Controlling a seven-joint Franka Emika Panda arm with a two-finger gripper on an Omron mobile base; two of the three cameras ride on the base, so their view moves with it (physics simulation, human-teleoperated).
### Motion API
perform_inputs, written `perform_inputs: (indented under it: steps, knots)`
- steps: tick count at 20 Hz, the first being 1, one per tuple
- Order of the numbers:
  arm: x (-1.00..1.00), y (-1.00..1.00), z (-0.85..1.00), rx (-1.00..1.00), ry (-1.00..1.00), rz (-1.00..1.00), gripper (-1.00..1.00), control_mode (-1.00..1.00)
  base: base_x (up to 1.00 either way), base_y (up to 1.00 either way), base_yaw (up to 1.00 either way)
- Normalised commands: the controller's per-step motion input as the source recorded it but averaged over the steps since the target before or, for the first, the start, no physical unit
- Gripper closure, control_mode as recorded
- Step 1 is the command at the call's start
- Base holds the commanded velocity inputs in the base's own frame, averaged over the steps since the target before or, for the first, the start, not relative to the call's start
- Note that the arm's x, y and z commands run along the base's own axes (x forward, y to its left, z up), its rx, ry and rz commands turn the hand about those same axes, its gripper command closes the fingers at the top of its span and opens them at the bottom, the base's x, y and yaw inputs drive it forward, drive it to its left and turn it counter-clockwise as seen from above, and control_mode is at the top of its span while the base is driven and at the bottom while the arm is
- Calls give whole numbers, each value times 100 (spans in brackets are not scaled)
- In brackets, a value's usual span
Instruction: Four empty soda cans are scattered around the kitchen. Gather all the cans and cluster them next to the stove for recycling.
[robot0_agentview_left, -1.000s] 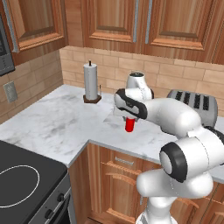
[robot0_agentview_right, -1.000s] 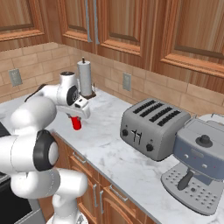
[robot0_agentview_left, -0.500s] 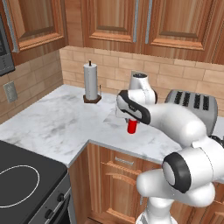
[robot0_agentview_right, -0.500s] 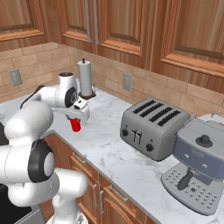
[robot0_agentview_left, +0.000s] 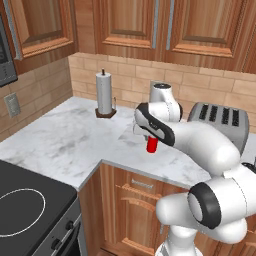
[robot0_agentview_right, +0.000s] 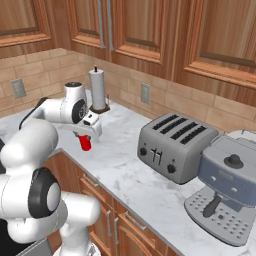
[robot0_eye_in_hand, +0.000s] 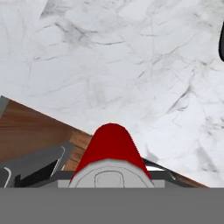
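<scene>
Aloft, red soda can (robot0_agentview_left: 151, 144) in jaws

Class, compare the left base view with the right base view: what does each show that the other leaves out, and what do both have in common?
Left base view alone: the white ring on the stove's black cooktop, at lower left, and the corner of a dark microwave at the left edge.

Right base view alone: the grey coffee machine at the right, beside the toaster.

Both: the red soda can held under the gripper above the marble counter, the paper towel holder by the wall, the silver toaster and the wooden cabinets overhead.
</scene>
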Motion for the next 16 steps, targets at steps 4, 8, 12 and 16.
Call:
perform_inputs:
  steps: [4,8,12,16]
  knots:
    - [0,0,0,0,0,0,100,100,-46,0,4]
    - [0,0,0,0,0,0,100,100,-72,0,6]
    - [0,0,0,0,0,0,100,100,-80,3,5]
    - [0,0,0,0,0,0,100,100,-80,11,4]
